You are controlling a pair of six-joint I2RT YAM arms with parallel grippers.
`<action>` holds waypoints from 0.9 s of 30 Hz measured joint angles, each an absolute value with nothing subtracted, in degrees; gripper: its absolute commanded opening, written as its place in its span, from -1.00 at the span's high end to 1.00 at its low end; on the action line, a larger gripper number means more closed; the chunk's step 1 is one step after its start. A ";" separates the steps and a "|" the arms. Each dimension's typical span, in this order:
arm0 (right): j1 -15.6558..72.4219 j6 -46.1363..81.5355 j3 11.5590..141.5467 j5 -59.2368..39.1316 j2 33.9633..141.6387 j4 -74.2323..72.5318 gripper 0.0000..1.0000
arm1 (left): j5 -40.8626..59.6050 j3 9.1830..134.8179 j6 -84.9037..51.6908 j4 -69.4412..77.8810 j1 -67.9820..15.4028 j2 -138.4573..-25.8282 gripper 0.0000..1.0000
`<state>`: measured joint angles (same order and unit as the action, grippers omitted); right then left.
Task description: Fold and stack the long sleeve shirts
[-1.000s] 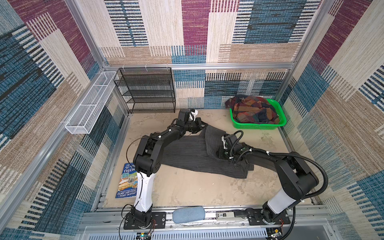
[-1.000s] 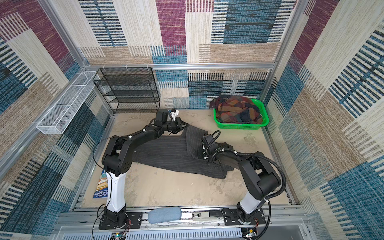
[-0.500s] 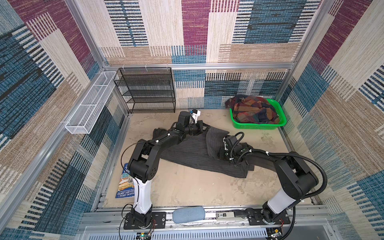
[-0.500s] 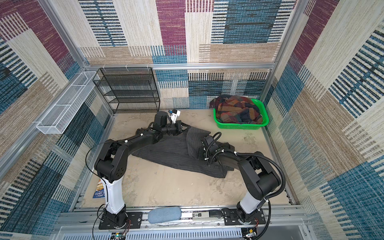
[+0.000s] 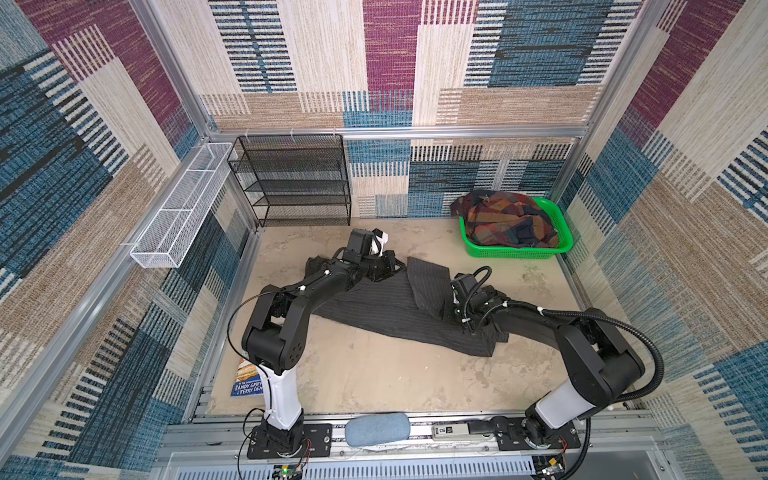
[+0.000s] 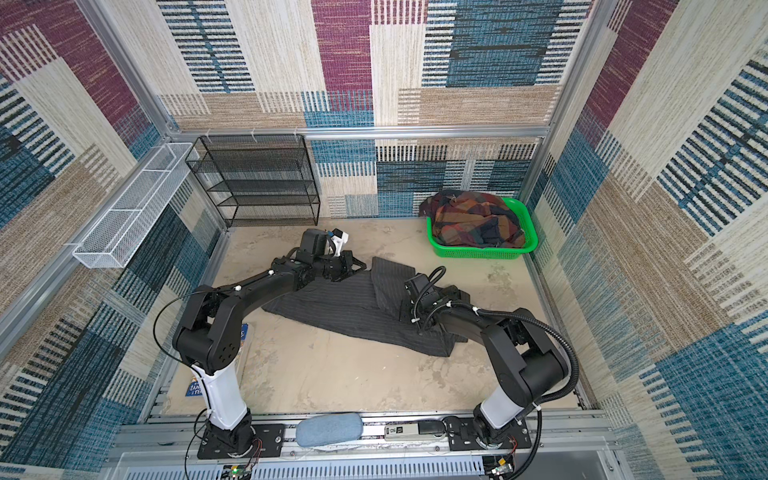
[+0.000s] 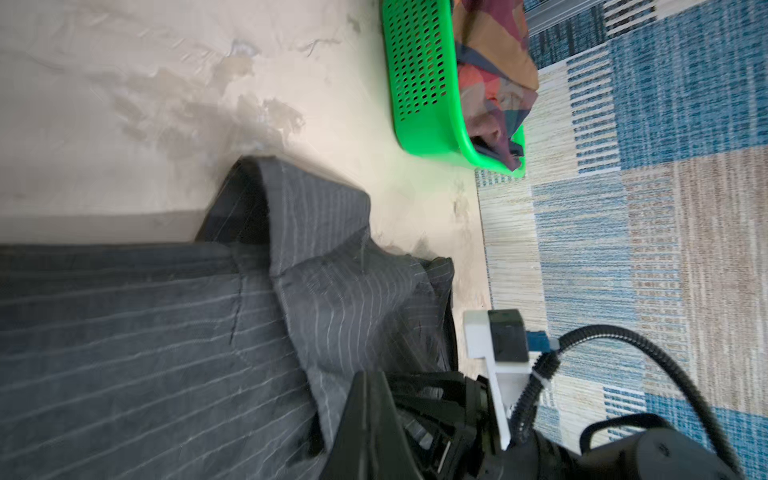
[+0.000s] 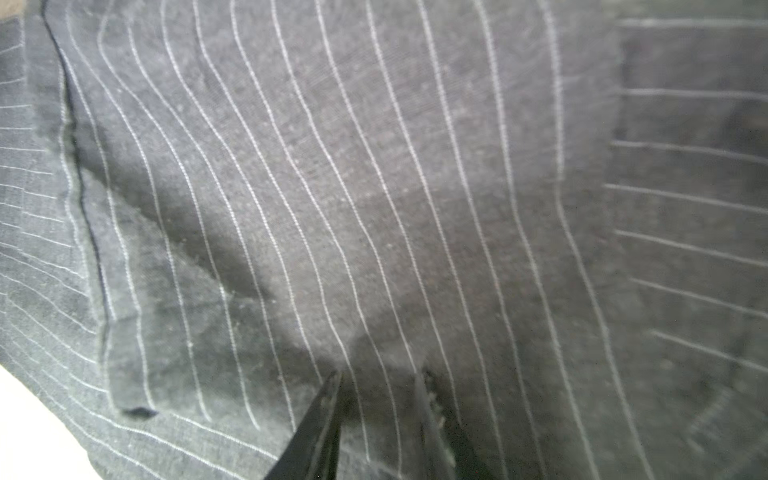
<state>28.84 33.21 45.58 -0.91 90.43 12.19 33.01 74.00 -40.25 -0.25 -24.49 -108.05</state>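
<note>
Between the slightly parted fingers of the right gripper the cloth of the dark pinstriped shirt runs on smoothly. Left of it and farther back, the left gripper sits at the shirt's far edge with its jaws together; I cannot tell whether any cloth is caught in them. The shirt lies in the middle of the sandy table, spread as a long slanting band from far left to near right. It is charcoal with thin pale stripes, and one flap is turned up and tilted beside the right wrist. Well apart, in the far right corner, the plaid shirt, in rust, orange and navy, sits crumpled in the green basket, heaped above its rim. Both top views give the whole layout but hide the right gripper's tips behind the flap. Only the right wrist view shows them, along with a seam and a hem edge. The left wrist view shows the flap's dark underside and the basket's perforated wall.
</note>
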 measured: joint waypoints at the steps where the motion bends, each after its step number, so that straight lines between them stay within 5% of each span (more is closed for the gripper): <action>1: 28.84 33.36 45.84 -0.84 89.69 12.73 0.28 | 33.04 73.49 -40.12 -1.34 -24.51 -107.79 0.75; 11: 28.84 33.45 48.01 0.60 86.59 13.56 0.26 | 32.42 88.25 -38.04 -10.52 -23.99 -117.38 -0.17; 27: 28.80 32.86 48.01 0.38 86.96 12.86 0.27 | 36.60 107.39 -39.16 -11.92 -24.12 -136.22 -0.09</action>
